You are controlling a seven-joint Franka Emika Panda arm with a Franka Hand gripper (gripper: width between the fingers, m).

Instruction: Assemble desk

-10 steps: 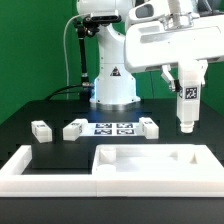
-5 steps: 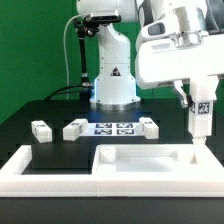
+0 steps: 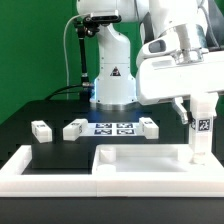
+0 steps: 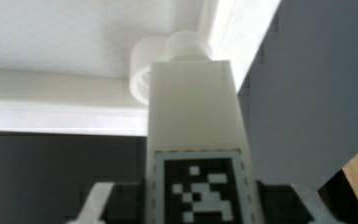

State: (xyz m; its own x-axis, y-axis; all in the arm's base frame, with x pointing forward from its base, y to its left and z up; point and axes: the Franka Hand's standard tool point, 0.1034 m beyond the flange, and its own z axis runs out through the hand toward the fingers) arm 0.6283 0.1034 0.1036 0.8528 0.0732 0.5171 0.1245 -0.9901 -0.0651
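desk tabletop [image 3: 150, 176] lies rim-up at the lower right of the exterior frame. the gripper [image 3: 201, 108] is clenched on one leg [image 3: 203, 142], held upright with its lower end at the tabletop's far right corner, touching or nearly so; which, i cannot tell. it is gripped high, likely so the lower end is free to seat and the fingers clear the rim. in the wrist view the leg points at a round boss [image 4: 181, 45] in that corner, seemingly its mount. three spare legs [image 3: 73, 129] sit in a row across mid-frame, either side of the marker board [image 3: 113, 128], well apart from the work.
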